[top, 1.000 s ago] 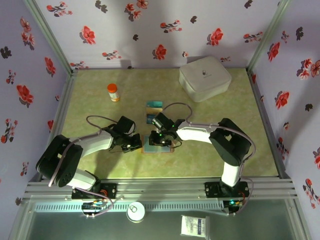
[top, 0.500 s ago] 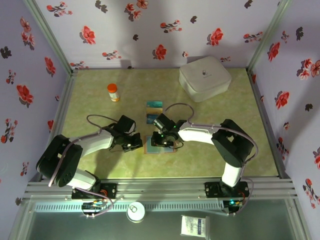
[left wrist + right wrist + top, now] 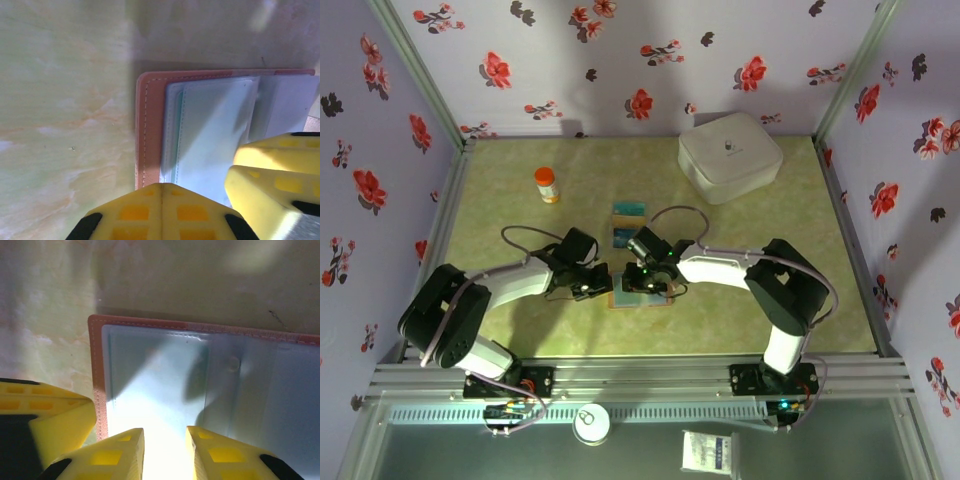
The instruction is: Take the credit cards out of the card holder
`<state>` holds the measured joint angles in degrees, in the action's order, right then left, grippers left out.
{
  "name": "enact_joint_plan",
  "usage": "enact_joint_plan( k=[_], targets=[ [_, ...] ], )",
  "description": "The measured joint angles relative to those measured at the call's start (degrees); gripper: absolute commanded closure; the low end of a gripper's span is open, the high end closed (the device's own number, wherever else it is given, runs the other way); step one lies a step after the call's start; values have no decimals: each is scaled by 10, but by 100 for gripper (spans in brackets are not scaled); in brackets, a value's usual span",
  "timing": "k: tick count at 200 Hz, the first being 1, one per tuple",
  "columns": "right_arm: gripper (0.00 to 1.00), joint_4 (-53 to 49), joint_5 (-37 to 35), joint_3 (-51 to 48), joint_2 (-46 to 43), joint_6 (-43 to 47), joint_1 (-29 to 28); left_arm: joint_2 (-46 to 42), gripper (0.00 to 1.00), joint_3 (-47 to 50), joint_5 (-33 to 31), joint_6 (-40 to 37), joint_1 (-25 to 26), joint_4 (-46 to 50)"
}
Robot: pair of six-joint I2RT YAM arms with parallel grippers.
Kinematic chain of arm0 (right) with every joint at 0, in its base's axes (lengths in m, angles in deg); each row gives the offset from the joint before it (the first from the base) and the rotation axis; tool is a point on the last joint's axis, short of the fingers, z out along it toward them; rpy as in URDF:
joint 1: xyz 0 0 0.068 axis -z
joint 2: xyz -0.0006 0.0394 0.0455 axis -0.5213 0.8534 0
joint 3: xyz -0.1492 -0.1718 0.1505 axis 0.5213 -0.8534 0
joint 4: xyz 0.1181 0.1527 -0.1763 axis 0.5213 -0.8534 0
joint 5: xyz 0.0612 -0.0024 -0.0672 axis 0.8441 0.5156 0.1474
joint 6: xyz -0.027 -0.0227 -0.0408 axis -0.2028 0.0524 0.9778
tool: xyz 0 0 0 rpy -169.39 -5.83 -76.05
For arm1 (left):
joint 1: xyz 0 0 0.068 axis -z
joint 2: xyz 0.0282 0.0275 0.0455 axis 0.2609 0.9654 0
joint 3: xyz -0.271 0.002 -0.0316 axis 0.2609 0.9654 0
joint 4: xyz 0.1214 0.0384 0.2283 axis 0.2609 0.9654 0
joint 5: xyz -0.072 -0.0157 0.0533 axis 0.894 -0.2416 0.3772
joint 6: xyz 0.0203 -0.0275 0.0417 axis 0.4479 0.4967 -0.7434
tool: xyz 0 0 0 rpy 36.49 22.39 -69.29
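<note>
The flat, stitched brown wallet (image 3: 95, 370) is lying open with its glossy blue sleeves showing. The left gripper (image 3: 161, 200) is sitting clenched at its edge. The right gripper (image 3: 165, 440) is standing narrowly parted above the sleeves. The smooth table (image 3: 65, 100) is lying bare alongside.

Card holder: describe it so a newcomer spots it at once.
On the green table, look at the middle of its near half. The card holder lies open there, brown-rimmed with a pale blue-grey inside, larger than the two loose cards beyond it.

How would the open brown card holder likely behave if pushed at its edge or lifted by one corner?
The card holder probably flops when lifted: its stitched cover looks soft and it lies opened flat. Thin and flat on the table, it should slide rather than tip. Its glossy clear sleeves may be slippery to pinch.
</note>
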<state>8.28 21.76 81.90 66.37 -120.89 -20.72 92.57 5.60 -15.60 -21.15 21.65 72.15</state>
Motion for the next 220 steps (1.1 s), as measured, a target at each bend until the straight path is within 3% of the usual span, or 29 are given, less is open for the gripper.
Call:
enact_joint_plan(
  k=[105, 220],
  targets=[
    [70, 9, 15, 0, -24, -14, 0, 12, 100, -3, -26, -5, 0, 23],
    [71, 41, 57, 22, 40, -27, 0, 1, 100, -10, -54, -29, -4, 66]
  ],
)
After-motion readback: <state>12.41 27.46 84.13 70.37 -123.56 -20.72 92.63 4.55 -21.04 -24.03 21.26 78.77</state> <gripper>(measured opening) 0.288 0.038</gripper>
